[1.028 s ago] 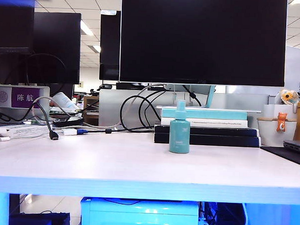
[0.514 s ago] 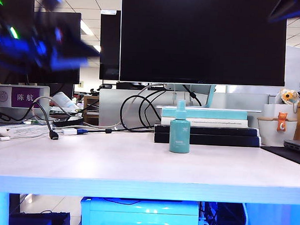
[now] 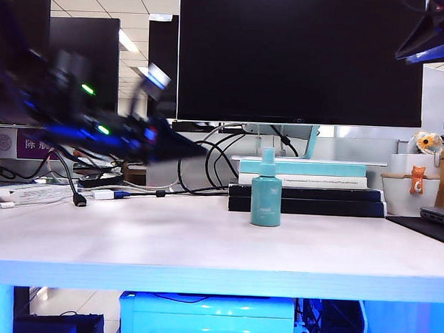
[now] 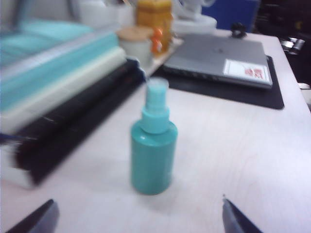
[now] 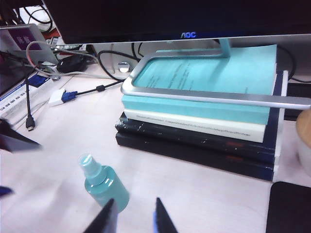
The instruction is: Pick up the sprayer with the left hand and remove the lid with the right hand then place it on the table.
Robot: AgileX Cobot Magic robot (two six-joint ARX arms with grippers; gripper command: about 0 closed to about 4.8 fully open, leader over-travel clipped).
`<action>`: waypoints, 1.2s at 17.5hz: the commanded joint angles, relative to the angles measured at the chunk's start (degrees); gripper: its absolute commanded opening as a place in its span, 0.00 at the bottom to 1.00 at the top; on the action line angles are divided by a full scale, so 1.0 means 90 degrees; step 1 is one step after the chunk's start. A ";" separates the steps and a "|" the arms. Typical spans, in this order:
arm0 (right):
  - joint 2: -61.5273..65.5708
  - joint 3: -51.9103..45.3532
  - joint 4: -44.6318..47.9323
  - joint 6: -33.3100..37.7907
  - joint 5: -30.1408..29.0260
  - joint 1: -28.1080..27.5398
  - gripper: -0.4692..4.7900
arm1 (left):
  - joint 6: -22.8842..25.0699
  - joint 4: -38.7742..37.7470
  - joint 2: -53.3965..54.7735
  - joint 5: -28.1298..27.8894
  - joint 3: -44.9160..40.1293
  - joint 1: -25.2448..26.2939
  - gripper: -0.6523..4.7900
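- White tabletop (image 3: 130,236) runs the full width of the exterior view, with a thick pale front edge and a broad bare stretch in front of the sprayer; cables (image 3: 66,185) crowd its back left corner.
- Left gripper (image 4: 138,213) comes in blurred from the left of the exterior view, low over the tabletop and apart from the sprayer; in its wrist view the two fingertips (image 4: 39,221) stand wide apart on either side of the bottle with nothing between them.
- Teal sprayer (image 3: 266,192) stands upright near the middle of the tabletop, just in front of a stack of books (image 3: 306,188); bare surface lies to its left, right and front.
- Clear lid (image 4: 157,92) sits on the spray head, seen as a pale cap in the left wrist view.
- Black monitor (image 3: 300,58) hangs above the books, its stand foot resting on the teal top book (image 5: 209,73).
- Right gripper (image 5: 133,218) is high at the upper right of the exterior view, well above the tabletop; its wrist view shows the fingers slightly parted and holding nothing, the sprayer just beside them.
- Grey laptop (image 4: 218,60) lies on a black mat (image 4: 252,94) toward the right edge.
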 commanded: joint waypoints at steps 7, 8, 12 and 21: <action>-0.0010 0.0087 0.0134 0.0000 -0.0296 0.0002 0.29 | -0.0119 -0.1275 0.1469 0.0299 0.2127 -0.0809 1.00; -0.0007 0.0085 0.0063 -0.0036 -0.0296 0.0002 0.29 | -0.0172 -0.1350 0.1637 0.0299 0.2353 -0.0976 1.00; -0.0005 0.0085 -0.0036 -0.0044 -0.0323 0.0002 0.29 | -0.0185 -0.1761 0.2140 0.0041 0.2907 -0.1243 1.00; 0.0002 0.0085 -0.0083 -0.0046 -0.0304 0.0002 0.29 | -0.0308 -0.1911 0.2288 -0.0228 0.3264 -0.1581 0.65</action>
